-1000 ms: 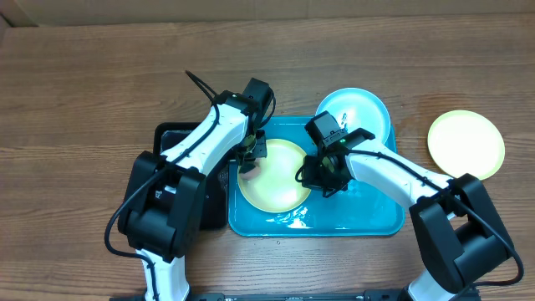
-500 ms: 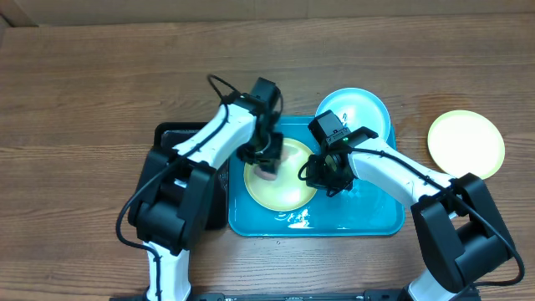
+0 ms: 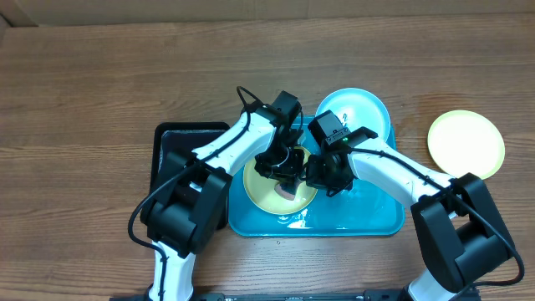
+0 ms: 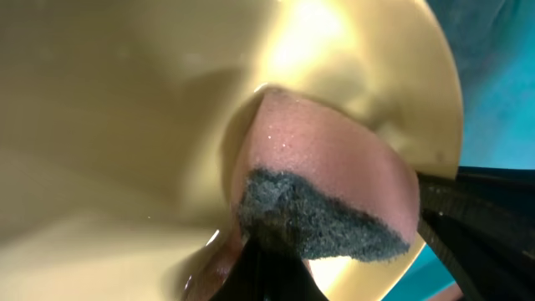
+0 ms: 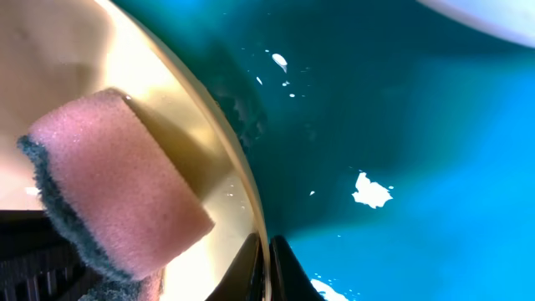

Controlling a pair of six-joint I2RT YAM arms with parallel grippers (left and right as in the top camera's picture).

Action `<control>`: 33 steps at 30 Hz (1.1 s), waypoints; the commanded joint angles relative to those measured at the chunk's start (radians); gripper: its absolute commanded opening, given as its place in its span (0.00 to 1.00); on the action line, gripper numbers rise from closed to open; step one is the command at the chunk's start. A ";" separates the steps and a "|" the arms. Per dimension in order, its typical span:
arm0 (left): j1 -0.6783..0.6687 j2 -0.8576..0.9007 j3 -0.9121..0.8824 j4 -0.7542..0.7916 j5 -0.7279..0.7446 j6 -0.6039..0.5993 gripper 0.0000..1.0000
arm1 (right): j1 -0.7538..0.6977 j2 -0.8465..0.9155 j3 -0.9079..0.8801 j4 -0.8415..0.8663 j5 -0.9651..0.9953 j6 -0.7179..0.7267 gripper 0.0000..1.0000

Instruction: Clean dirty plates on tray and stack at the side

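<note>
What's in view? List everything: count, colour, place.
table: 1, brown wood, beneath all
tray: 1, cyan, centre
black tray: 1, black, left of the tray
tray plate: 1, yellow-green, in the tray
cyan plate: 1, cyan, white centre, over the tray's far right rim
side plate: 1, yellow-green, on the table, right
sponge: 1, pink with dark scourer, on tray plate
left end effector: 1, black, shut on sponge
right end effector: 1, black, shut on tray plate's rim

L claw (image 3: 283, 167) w/ sponge (image 4: 326, 184) swept across plate (image 3: 259, 189), L edge to R side, now nr R claw (image 5: 266, 263).
</note>
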 commanded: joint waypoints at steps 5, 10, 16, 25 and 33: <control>0.096 0.042 -0.006 -0.168 -0.182 -0.032 0.04 | 0.005 0.003 -0.001 0.005 -0.002 -0.009 0.04; 0.115 0.042 -0.003 -0.219 -0.340 -0.092 0.04 | 0.005 0.003 -0.001 0.006 -0.002 -0.009 0.04; 0.113 0.029 0.103 -0.274 -0.463 -0.192 0.05 | 0.005 0.003 -0.001 0.006 -0.002 -0.009 0.04; 0.104 -0.052 0.358 -0.362 -0.437 -0.201 0.05 | 0.005 0.003 -0.001 0.008 -0.002 -0.010 0.04; 0.145 -0.124 0.406 -0.549 -0.563 -0.325 0.04 | 0.005 0.001 0.018 0.001 0.016 -0.089 0.04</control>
